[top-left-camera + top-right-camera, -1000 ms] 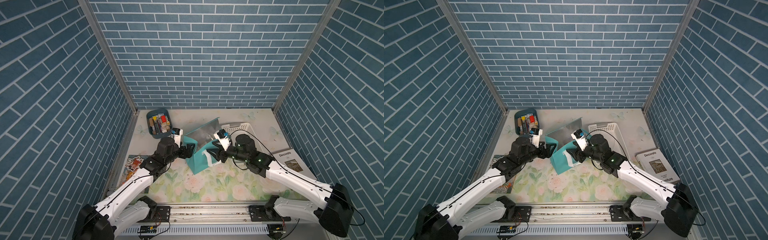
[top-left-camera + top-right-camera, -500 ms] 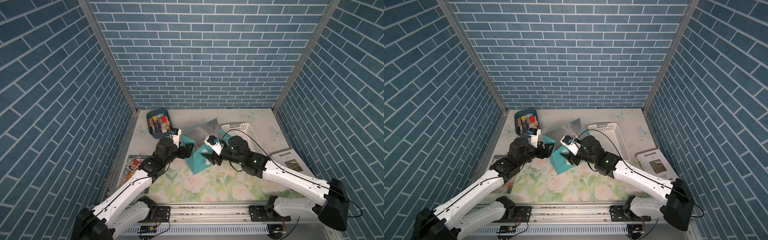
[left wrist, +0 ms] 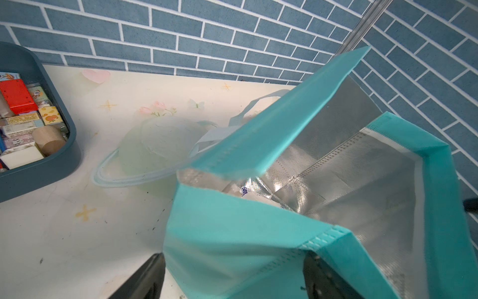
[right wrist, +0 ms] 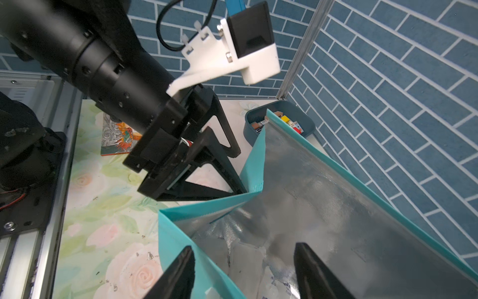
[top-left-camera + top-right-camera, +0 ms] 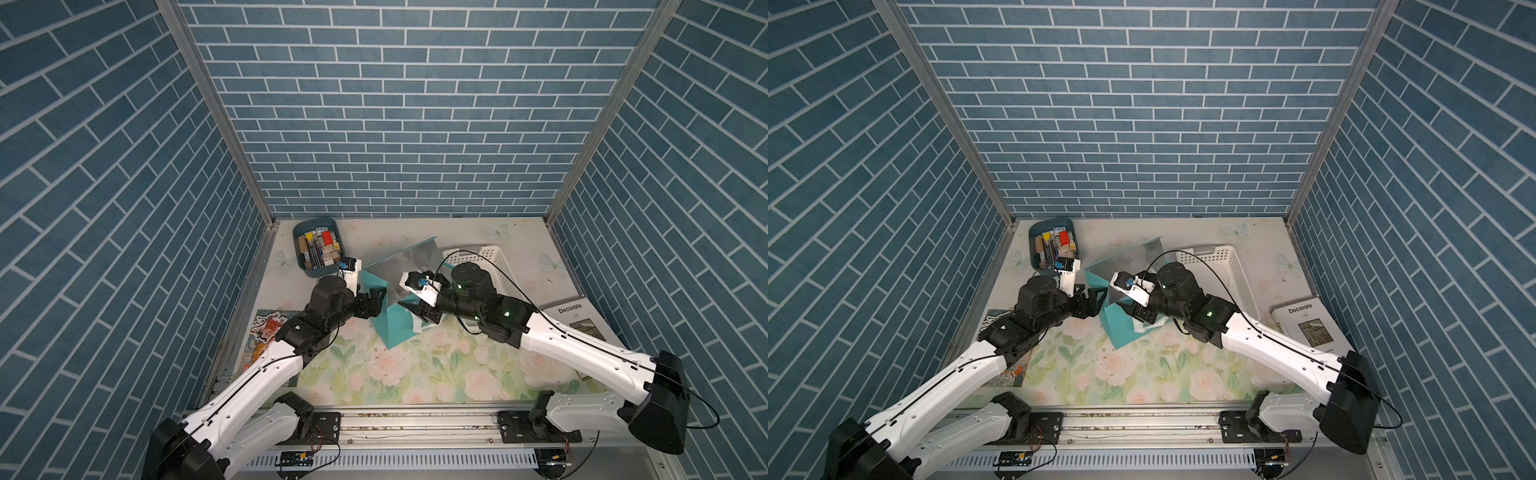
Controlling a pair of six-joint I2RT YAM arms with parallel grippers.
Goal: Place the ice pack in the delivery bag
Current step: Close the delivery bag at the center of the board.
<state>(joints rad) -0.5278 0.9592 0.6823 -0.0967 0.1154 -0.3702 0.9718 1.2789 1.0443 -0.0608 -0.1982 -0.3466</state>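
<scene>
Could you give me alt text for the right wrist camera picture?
A teal delivery bag with silver foil lining stands open, an ice pack lying at its bottom. The right gripper hangs open and empty over the bag's mouth; the left gripper sits at the bag's rim, a dark-blue bin behind.
</scene>
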